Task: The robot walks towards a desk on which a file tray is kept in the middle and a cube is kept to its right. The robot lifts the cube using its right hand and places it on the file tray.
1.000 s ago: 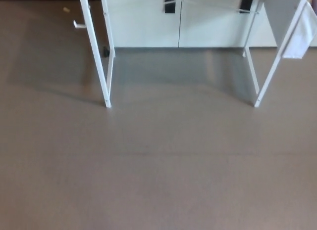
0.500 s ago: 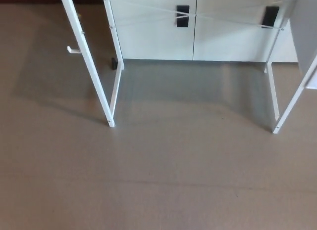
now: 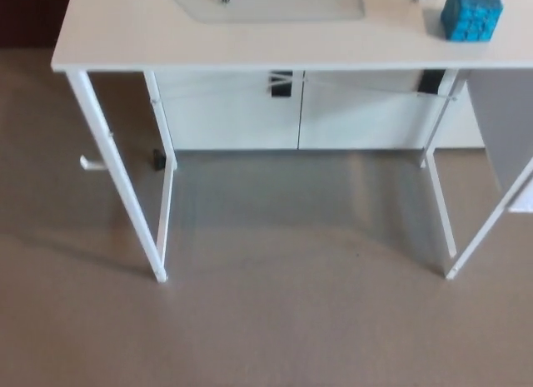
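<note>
A white desk [image 3: 125,29] stands ahead of me, its top filling the upper part of the head view. On its middle lies the pale shadow of the file tray [image 3: 271,4], whose black feet just show at the top edge of the picture. To the tray's right, near the desk's right end, sits a blue cube [image 3: 471,12]. Neither of my hands shows in the picture.
The desk's thin white legs [image 3: 121,187] reach down to a brown floor [image 3: 275,329]. Behind the desk stands a white cabinet [image 3: 291,112] with black handles. A grey panel [image 3: 504,129] hangs at the desk's right end.
The whole picture has shifted downward: the camera has tilted up or moved. The desk's top, the tray and the cube have come into view.
</note>
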